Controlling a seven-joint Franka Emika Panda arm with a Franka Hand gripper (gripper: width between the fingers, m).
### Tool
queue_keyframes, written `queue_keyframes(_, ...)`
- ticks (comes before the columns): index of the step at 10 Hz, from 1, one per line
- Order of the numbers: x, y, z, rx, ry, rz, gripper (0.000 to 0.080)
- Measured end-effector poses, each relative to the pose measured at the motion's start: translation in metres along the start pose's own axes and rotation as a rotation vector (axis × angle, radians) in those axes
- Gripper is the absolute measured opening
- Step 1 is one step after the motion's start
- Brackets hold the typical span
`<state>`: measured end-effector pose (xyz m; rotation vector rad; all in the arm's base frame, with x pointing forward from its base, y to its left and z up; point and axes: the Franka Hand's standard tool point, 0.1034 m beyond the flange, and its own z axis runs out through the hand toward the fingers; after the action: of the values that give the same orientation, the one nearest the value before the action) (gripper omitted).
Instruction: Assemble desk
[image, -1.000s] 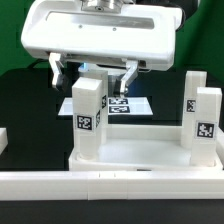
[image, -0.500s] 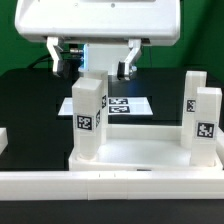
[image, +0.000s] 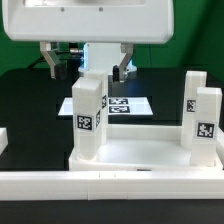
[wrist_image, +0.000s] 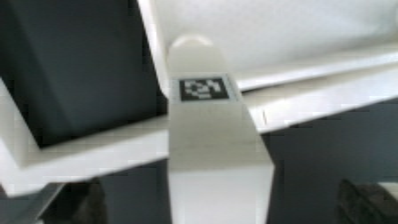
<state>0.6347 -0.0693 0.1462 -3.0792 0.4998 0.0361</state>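
Note:
The desk's white slab (image: 140, 152) lies in the foreground. A white square leg (image: 88, 115) with a black-and-white tag stands upright at its left end in the exterior view. Two more tagged legs (image: 190, 105) (image: 207, 125) stand upright at the right end. My gripper (image: 85, 62) hangs above and just behind the left leg, open, its dark fingers (image: 47, 60) spread to either side and holding nothing. In the wrist view the tagged leg (wrist_image: 210, 120) runs between the open gripper (wrist_image: 214, 206) without touching either finger. The slab's rim (wrist_image: 320, 90) shows behind it.
The marker board (image: 130, 104) lies flat on the black table behind the slab. A long low white rail (image: 100, 184) runs across the front edge of the exterior view. A small white piece (image: 3, 136) shows at that view's left edge.
The gripper has risen straight up from around the left leg, staying open. The leg and the other parts have not moved.

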Motion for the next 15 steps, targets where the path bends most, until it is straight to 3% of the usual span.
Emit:
queue_keyframes(2,0.010,0.005,0.005,-0.013,-0.080,0.012,0.0649)
queue_keyframes(4,0.013,-0.003,0.008,-0.013,-0.059,0.019,0.0649)
queue_keyframes(6,0.018,0.000,0.018,-0.018,-0.014,0.024,0.0649)
queue_keyframes(7,0.011,0.005,0.026,-0.018,-0.008,0.030,0.0649)
queue_keyframes(10,0.010,0.007,0.027,-0.021,-0.011,0.047,0.0638)
queue_keyframes(12,0.010,0.008,0.027,-0.021,-0.012,0.058,0.0284)
queue_keyframes(15,0.010,0.008,0.027,-0.022,-0.010,0.248,0.0288)
